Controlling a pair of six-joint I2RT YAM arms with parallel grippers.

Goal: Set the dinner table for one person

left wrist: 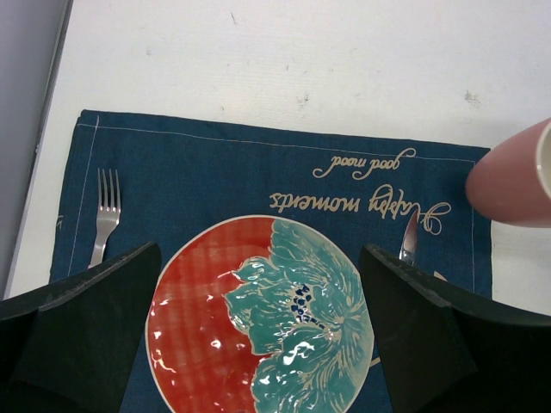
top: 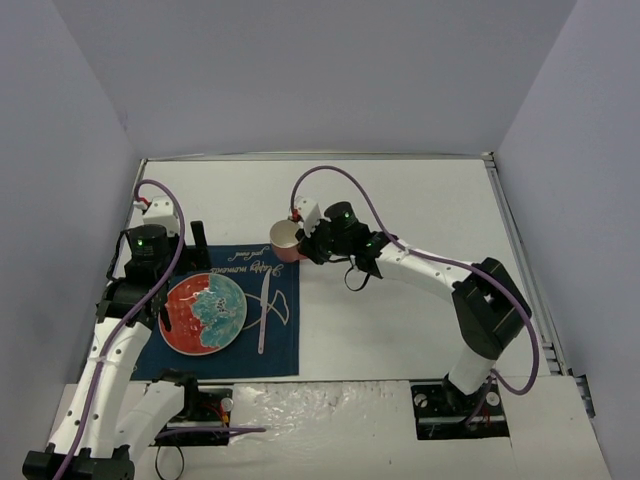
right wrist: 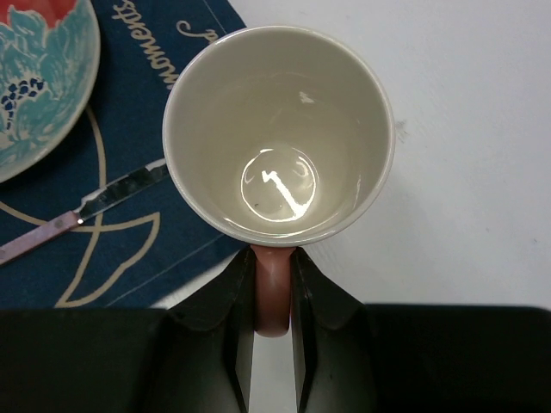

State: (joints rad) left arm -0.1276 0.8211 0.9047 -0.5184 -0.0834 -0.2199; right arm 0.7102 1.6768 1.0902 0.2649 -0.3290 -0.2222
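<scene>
The white dinner table [top: 400, 200] carries a navy placemat [top: 283, 355]. On the mat are a red and teal plate [top: 205, 313], a knife [top: 264, 310] to its right and a fork [left wrist: 105, 215] to its left. My right gripper [top: 308, 241] is shut on the handle of a pink mug [top: 286, 238], held over the mat's far right corner. In the right wrist view the gripper [right wrist: 274, 258] pinches the handle below the empty cream inside of the mug [right wrist: 275, 138]. My left gripper [left wrist: 261, 249] is open and empty above the plate [left wrist: 258, 318].
White walls stand close round the table on the left, back and right. The mug [left wrist: 516, 181] shows at the right edge of the left wrist view, above the knife tip [left wrist: 410, 237]. Bare white tabletop lies to the right of the mat [right wrist: 129, 258].
</scene>
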